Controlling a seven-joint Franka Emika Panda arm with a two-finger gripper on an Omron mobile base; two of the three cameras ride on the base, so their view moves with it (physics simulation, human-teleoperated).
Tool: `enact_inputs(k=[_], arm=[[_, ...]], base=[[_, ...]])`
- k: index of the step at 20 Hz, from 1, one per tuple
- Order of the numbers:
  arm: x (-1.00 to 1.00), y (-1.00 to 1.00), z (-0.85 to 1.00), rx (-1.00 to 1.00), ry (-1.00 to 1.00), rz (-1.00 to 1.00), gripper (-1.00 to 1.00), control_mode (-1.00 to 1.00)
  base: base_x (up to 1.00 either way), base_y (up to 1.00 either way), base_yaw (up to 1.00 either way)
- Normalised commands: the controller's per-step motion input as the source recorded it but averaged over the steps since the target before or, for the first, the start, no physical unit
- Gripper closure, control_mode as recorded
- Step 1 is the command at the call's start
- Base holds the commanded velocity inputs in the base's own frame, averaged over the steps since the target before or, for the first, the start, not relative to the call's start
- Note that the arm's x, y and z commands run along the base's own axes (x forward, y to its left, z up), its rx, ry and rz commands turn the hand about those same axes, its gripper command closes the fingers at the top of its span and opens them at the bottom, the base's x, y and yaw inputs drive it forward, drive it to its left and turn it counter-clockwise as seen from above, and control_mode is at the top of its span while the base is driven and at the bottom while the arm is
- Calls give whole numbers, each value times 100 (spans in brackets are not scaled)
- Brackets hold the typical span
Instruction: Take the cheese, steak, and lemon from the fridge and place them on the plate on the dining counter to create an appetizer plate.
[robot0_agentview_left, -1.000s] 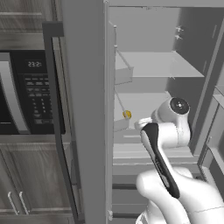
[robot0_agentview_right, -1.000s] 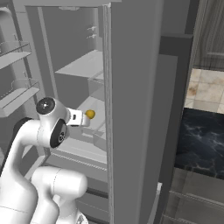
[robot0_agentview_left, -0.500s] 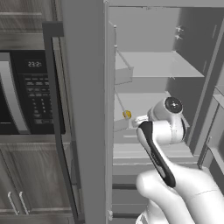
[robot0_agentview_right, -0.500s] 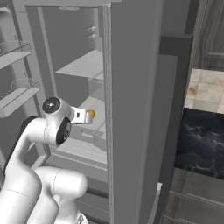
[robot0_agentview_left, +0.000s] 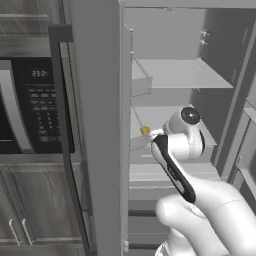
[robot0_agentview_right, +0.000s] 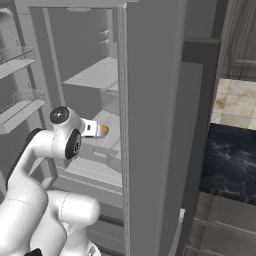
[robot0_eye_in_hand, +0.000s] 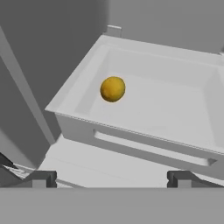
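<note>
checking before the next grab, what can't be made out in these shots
- Lemon in the left base view: mostly showing, but too small to read.
- Lemon in the right base view: partly behind the hand.
- Jaws in the hand view: only the tips show, cut off at the bottom.
- Tray in the hand view: right side cut off by the edge.

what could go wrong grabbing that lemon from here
The lemon lies in a walled fridge drawer, so the gripper, jaws open and short of it, could catch the front wall going in. Being round, the lemon may roll away if one finger touches first. The fridge side wall stands close beside the arm.
</note>
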Motion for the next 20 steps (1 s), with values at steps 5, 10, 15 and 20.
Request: enact_inputs(k=[5, 10, 15, 20], arm=[[7, 5, -6, 0, 0, 0, -100, -100], [3, 0, -7, 0, 0, 0, -100, -100], [4, 0, -11, 2, 0, 0, -100, -100], [12, 0, -8, 2, 0, 0, -100, -100]], base=[[0, 0, 0], [0, 0, 0], [0, 0, 0], [0, 0, 0]])
